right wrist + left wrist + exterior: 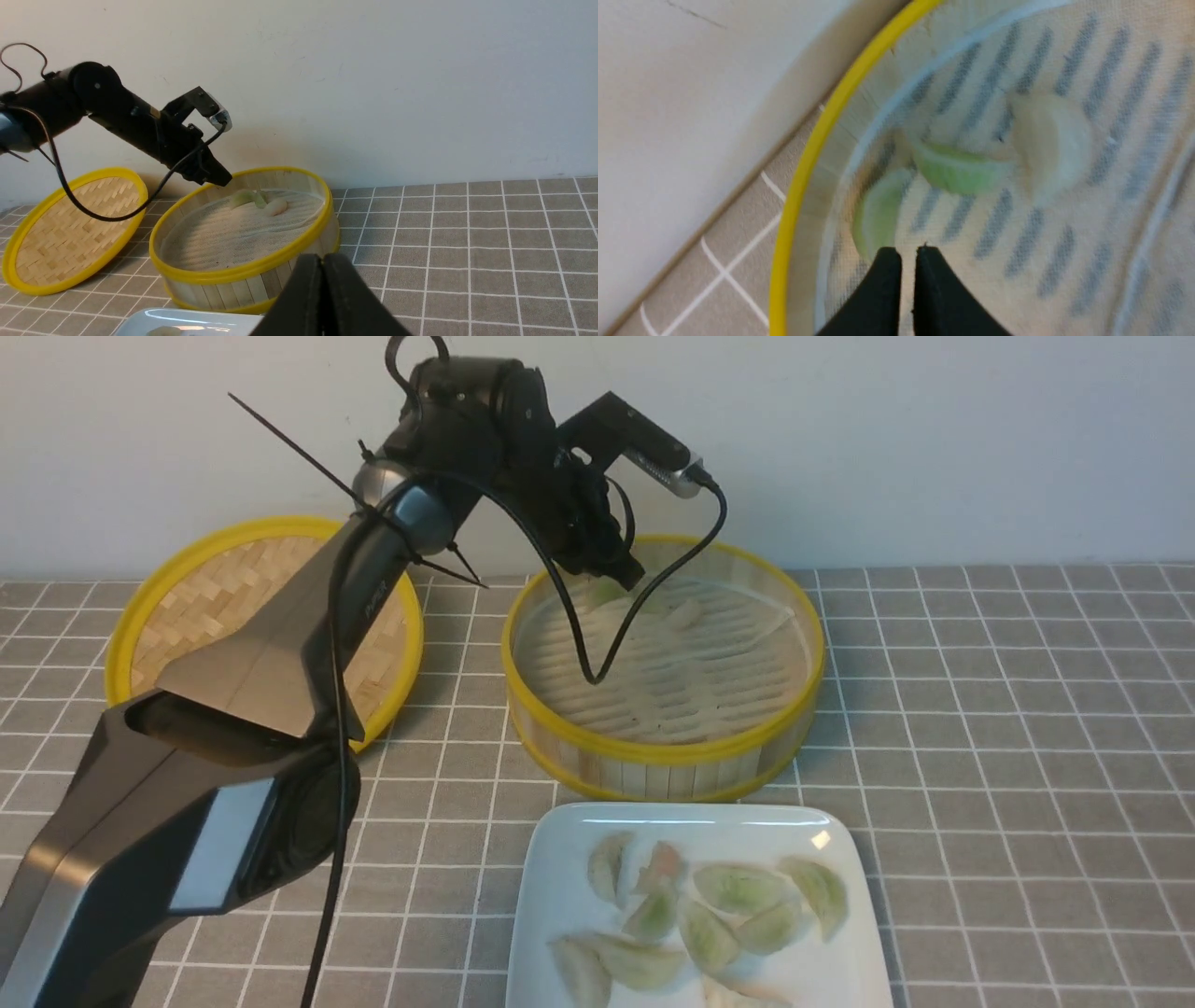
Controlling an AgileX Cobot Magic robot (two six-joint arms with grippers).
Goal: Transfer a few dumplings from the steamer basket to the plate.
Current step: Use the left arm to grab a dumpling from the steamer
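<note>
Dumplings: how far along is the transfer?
Done: several dumplings lie on the plate. In hand: nothing; left claw, jaws a slit apart and empty, hovers over the steamer basket. Left: three dumplings in the basket. Right claw shut.

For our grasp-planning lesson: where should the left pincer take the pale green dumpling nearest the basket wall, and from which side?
Across its plump middle, a jaw on each long face, coming from above. The pale green dumpling lies along the wall of the steamer basket, which probably blocks a sideways approach; the left pincer would need wider jaws.
</note>
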